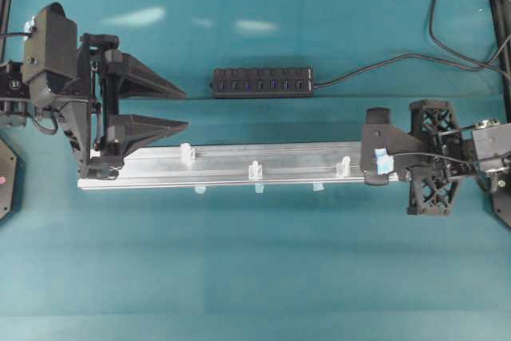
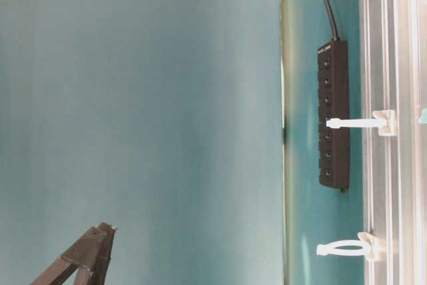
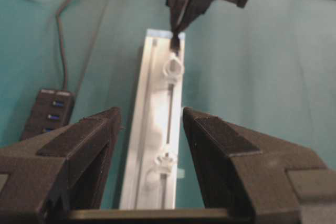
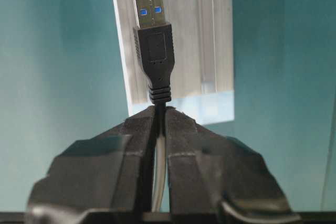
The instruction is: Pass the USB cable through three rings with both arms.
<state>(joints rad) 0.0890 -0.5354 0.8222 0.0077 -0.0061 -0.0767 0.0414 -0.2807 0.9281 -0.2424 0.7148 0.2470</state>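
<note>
The silver rail (image 1: 239, 167) lies across the table with three whitish rings (image 1: 188, 152) (image 1: 255, 169) (image 1: 343, 166) standing on it. My right gripper (image 4: 160, 109) is shut on the USB cable just behind its black plug (image 4: 153, 51), which points along the rail's right end (image 4: 173, 35). From overhead this gripper (image 1: 370, 156) sits at that end, right of the nearest ring. My left gripper (image 1: 180, 107) hangs open and empty over the rail's left part. In its wrist view the rail (image 3: 152, 124) and two rings (image 3: 173, 66) (image 3: 166, 161) show between its fingers (image 3: 210, 135).
A black multi-port hub (image 1: 262, 82) lies behind the rail, its cord (image 1: 359, 74) running to the right and looping off the top right corner. Pale blue tape tabs (image 1: 259, 188) stick out along the rail's front edge. Teal cloth covers the table in front.
</note>
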